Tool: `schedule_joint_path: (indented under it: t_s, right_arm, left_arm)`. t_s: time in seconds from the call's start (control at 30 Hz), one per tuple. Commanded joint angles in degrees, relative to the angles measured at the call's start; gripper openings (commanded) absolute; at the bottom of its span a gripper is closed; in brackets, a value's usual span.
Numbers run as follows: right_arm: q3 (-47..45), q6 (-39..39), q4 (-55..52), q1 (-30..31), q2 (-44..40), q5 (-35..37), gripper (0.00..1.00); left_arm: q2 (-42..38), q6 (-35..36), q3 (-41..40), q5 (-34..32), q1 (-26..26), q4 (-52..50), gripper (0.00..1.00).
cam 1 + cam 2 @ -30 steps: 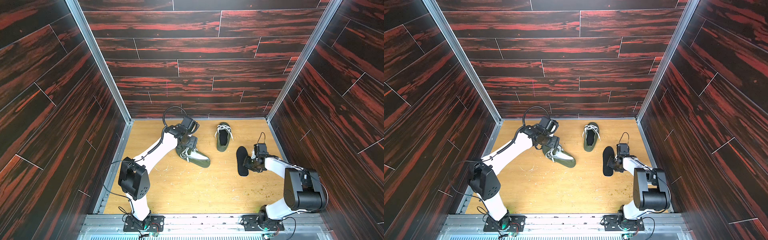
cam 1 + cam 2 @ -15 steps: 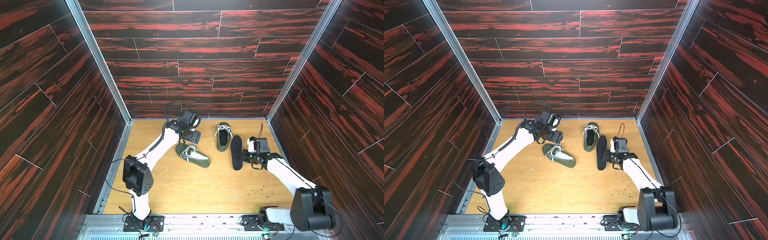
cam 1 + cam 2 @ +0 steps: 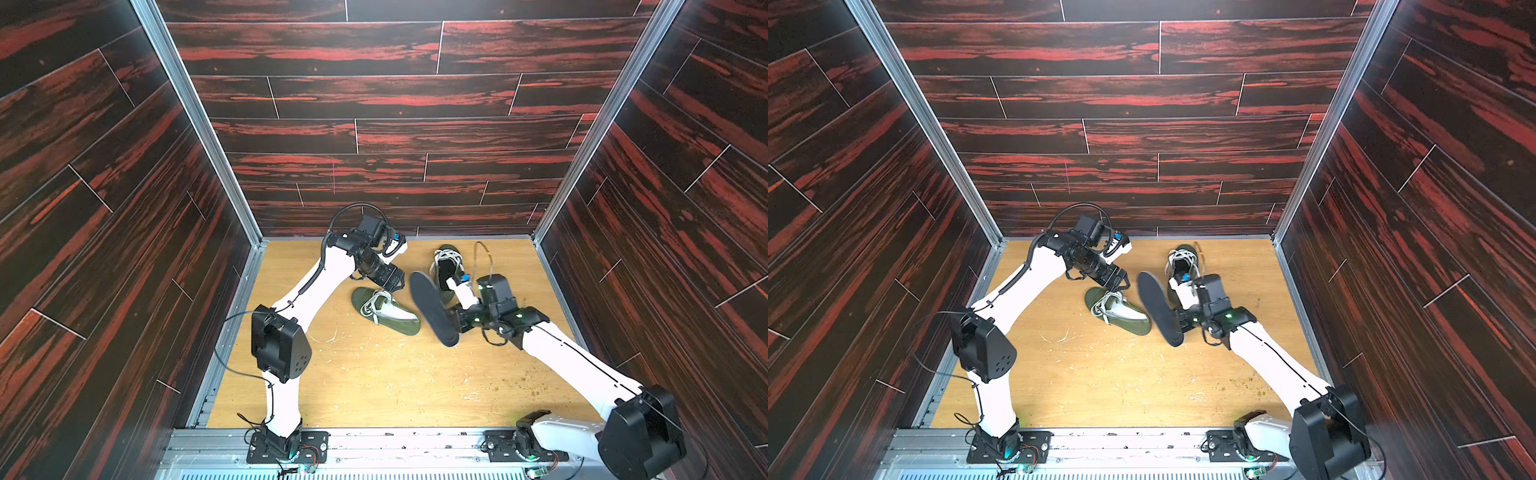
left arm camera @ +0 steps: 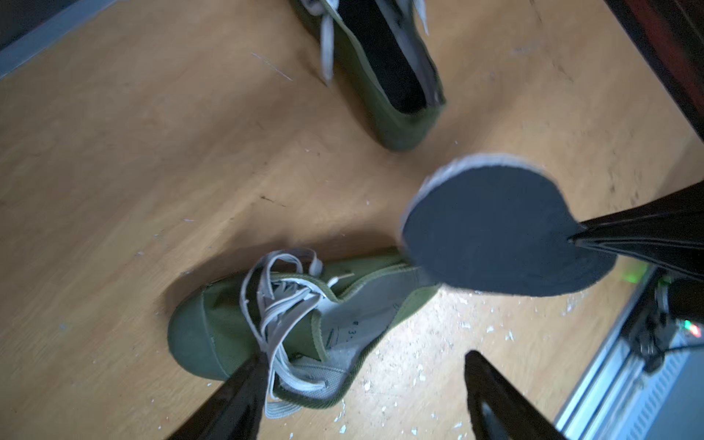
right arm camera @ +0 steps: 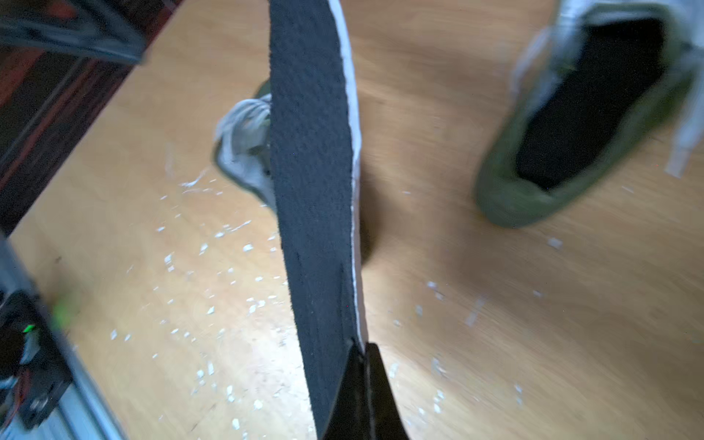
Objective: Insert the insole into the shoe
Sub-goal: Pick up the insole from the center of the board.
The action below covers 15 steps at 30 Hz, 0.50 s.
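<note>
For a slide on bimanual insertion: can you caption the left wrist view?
Open left gripper above the green shoe; right gripper holds the dark insole near its heel end.

1. Both top views are sharp and evenly lit; the dark wall panels (image 3: 374, 95) carry a soft sheen.
2. Wide-angle distortion splays the frame rails (image 3: 200, 124) outward toward the edges.
3. The bench (image 3: 374, 374) is bright, and the shadows on it are short and soft.
4. The left wrist view is slightly motion-soft, and the insole (image 4: 495, 228) has a fuzzy rim.
5. The right wrist view is the blurriest: the dark-lined shoe (image 5: 571, 133) smears, and pale glare lies on the bench.
</note>
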Motion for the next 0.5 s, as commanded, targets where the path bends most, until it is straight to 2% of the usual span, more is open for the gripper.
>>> schedule_joint_path:
  t_s: [0.0,0.27,0.47]
  right_arm:
    - [1.34,-4.08,3.32,1.28,1.79,-4.88,0.00]
    - [2.71,-8.22,4.49,3.79,4.84,-10.51,0.00]
    - [1.86,-8.60,6.80,4.06,4.72,-12.18,0.00]
  left_arm:
    - [0.60,6.90,1.09,6.00,0.92,-8.77,0.83]
    - [-0.83,9.12,-1.95,8.42,2.16,-8.84,0.82]
    - [-1.11,11.11,-4.14,13.99,3.31,-9.31,0.79]
